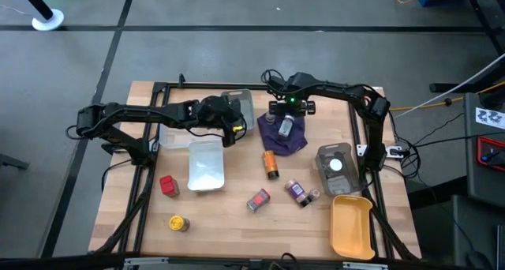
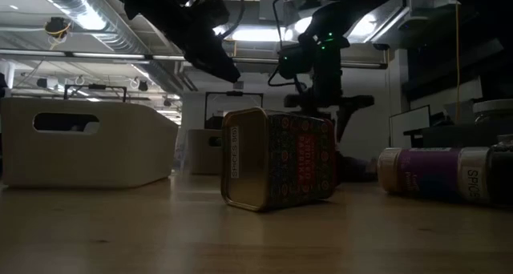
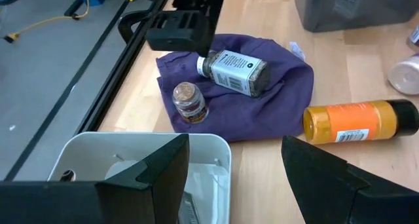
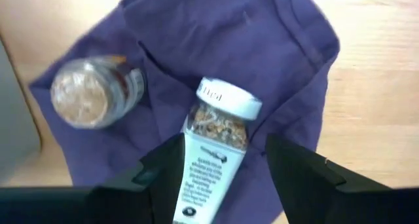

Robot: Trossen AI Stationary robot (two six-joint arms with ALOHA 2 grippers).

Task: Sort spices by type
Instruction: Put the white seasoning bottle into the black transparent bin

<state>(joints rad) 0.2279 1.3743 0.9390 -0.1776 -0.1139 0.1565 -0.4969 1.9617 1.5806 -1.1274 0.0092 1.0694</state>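
A white-capped spice jar point(image 4: 216, 142) lies on its side on the purple cloth point(image 4: 262, 47), with a small round jar point(image 4: 91, 93) standing beside it. My right gripper point(image 4: 222, 145) is open above the cloth point(image 1: 286, 136), one finger on each side of the lying jar. My left gripper point(image 3: 236, 145) is open and hovers by the far grey tray. Loose on the table are an orange bottle point(image 1: 271, 163), a red tin point(image 1: 168, 185), a yellow jar point(image 1: 178, 222), a patterned tin point(image 1: 258, 200), a purple-labelled jar point(image 1: 297, 192) and a small jar point(image 1: 314, 195).
A grey tray point(image 1: 335, 167) near the right edge holds a white-capped jar. A yellow tray point(image 1: 351, 226) sits at the near right corner, and another grey tray point(image 1: 237, 104) stands at the far side. In the low view the patterned tin point(image 2: 276, 170) lies on its side.
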